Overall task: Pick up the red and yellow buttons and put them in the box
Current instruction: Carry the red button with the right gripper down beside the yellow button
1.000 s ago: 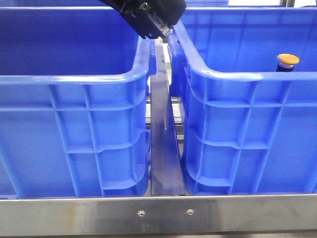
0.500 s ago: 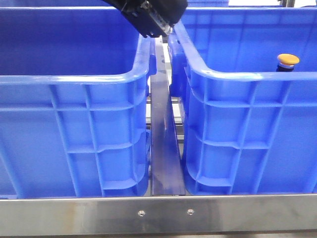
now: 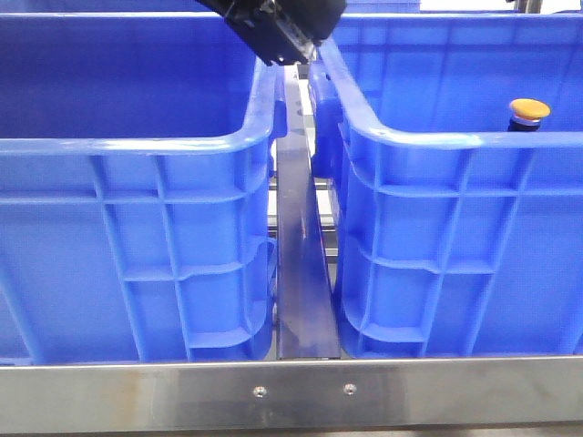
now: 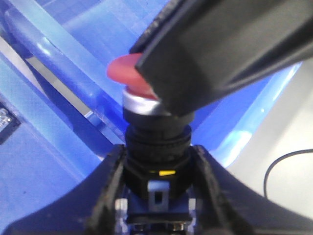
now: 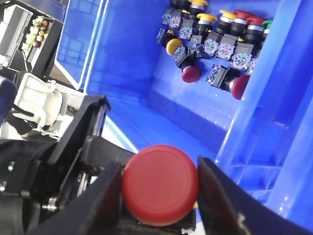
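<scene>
From the front, two deep blue plastic crates stand side by side behind a brushed metal rail point(image 3: 291, 393): the left crate point(image 3: 137, 237) and the right crate point(image 3: 455, 237), both with rolled rims and ribbed grid walls. A dark arm point(image 3: 273, 27) sits high above the gap between them. Inside the right crate, one orange-yellow button point(image 3: 529, 113) peeks over the near rim.

The left wrist view adds what the front hides: the left claw point(image 4: 157, 171) pinches the dark ridged body of a red button point(image 4: 131, 74) with a silver collar, while a dark block of another arm covers part of the cap.

The right wrist view shows the right claw point(image 5: 159, 188) closed around a glossy round red cap point(image 5: 160, 183), its black fingers touching either side. Beyond it, on a smooth blue crate floor point(image 5: 195, 112), lies a cluster of buttons point(image 5: 215, 36) with red, yellow and green caps.
</scene>
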### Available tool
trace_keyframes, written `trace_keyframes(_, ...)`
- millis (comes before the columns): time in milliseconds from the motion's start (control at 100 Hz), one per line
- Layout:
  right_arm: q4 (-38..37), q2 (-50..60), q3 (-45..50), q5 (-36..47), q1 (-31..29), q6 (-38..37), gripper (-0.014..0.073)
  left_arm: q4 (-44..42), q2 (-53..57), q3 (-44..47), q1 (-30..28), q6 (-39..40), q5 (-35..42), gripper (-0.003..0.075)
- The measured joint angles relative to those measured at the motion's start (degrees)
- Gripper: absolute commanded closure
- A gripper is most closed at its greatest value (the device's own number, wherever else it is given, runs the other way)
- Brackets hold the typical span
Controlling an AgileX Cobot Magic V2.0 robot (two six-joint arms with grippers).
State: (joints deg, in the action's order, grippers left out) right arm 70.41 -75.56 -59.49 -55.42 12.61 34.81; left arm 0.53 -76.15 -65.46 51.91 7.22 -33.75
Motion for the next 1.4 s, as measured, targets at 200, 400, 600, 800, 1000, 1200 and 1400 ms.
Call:
trace_keyframes(200,0.0,0.0,0.0,0.7,0.0,0.0,0.0424,0.0,0.0,0.0,0.0,-0.63,0.0,0.017)
trace_keyframes(400,-0.4,0.0,-1.36,2.67,-1.76,0.96,0.0424,0.0,0.0,0.0,0.0,-0.63,-0.63,0.0155)
trace_keyframes(600,-2.21,0.0,-2.94,3.12,-10.13,5.57,0.0424,0.0,0.0,0.0,0.0,-0.63,-2.03,0.0156)
trace_keyframes(800,-7.47,0.0,-2.94,6.4,-17.91,9.9,0.0425,0.0,0.0,0.0,0.0,-0.63,-2.71,0.0156)
trace_keyframes(1000,-15.38,0.0,-2.72,15.43,-20.44,11.26,0.0425,0.0,0.0,0.0,0.0,-0.71,-2.93,0.0156)
trace_keyframes(1200,-20.42,0.0,0.21,27.24,-20.49,11.34,0.0425,0.0,0.0,0.0,0.0,-0.71,-2.93,0.0156)
trace_keyframes(1400,-20.9,-0.65,3.59,38.08,-20.49,11.37,0.0425,0.38,0.0,0.0,0.0,-0.71,-3.04,0.0156)
